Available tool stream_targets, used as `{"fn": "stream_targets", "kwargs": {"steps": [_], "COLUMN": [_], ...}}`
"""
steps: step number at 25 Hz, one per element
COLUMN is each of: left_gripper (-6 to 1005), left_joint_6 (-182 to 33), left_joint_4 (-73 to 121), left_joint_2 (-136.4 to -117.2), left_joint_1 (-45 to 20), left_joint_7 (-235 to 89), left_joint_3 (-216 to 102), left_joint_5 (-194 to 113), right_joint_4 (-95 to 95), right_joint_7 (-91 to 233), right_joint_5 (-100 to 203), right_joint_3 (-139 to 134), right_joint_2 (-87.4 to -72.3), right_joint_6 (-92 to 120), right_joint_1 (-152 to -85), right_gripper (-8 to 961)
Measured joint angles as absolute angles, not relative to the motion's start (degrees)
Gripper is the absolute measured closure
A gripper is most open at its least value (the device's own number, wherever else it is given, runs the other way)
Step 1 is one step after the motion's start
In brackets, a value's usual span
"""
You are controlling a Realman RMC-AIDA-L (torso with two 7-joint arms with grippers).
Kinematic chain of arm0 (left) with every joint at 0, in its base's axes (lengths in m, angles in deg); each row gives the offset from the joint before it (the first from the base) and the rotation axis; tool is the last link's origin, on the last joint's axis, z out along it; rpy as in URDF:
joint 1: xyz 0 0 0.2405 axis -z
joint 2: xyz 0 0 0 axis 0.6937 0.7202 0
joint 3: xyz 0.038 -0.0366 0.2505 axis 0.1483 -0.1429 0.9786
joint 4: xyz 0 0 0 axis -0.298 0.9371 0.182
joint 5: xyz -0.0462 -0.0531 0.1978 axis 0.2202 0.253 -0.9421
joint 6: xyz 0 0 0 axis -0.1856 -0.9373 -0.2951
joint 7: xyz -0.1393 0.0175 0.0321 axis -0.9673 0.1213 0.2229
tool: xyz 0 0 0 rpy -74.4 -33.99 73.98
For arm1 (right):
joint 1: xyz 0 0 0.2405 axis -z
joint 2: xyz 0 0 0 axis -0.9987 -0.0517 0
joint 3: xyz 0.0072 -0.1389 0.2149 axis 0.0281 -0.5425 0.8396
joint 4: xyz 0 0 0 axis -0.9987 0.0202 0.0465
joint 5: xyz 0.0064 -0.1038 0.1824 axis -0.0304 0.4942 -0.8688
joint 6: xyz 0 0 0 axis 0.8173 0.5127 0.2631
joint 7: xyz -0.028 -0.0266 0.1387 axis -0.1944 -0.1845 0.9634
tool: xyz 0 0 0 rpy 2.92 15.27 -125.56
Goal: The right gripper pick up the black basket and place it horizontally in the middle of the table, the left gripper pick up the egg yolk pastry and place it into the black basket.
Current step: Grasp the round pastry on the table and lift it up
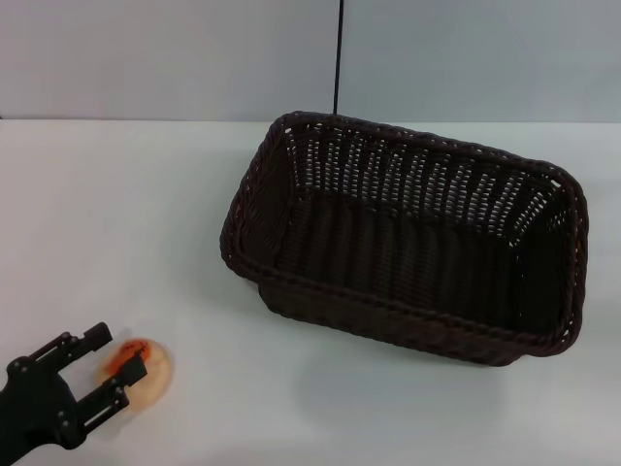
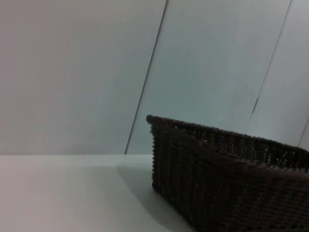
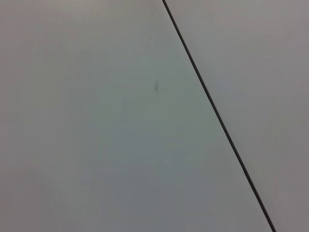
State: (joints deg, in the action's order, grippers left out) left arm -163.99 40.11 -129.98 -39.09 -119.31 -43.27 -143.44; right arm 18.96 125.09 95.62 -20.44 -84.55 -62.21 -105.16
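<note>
The egg yolk pastry sits on the white table near the robot's left front corner of the work area, well apart from the black basket. The basket already lies lengthwise across the middle-to-right of the table, upright and open, with nothing inside, so the basket step looks done and the pastry pick is the step in hand.

The left gripper reaches in low from the near left edge, its two black fingers spread but not yet on either side of the pastry; one fingertip lies over the bun's middle. The jaws stand parted, not yet pressed onto it, so nothing is held.

The risks from here seem to lie in the closing. The bun is soft and domed: too hard a squeeze could dent or crumble it, and a pinch high on the dome could let it squirt out and roll across the table. If the fingers are off-centre, one pad may push the pastry sideways before the other meets it. On the carry, a low path could clip the basket's braided rim.

The right gripper is not in view; its wrist camera shows only a pale wall.
</note>
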Motion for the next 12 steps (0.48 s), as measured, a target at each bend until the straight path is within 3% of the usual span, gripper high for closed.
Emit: {"fn": "stream_targets", "kwargs": {"steps": [12], "left_gripper": [410], "left_joint_6": [-161.4], "left_joint_4": [40.1], "left_joint_2": [-129.96], "left_joint_1": [-38.5], "left_joint_7": [-118.6], "left_joint_3": [-43.2], "left_joint_5": [-145.5], "right_joint_4": [18.9], "right_joint_7": [124.9], "right_joint_5": [95.6], "right_joint_3": [-20.4], "right_joint_2": [-84.79], "right_joint_6": [-61.4], "right_joint_1": [-106.0], "right_gripper": [506]}}
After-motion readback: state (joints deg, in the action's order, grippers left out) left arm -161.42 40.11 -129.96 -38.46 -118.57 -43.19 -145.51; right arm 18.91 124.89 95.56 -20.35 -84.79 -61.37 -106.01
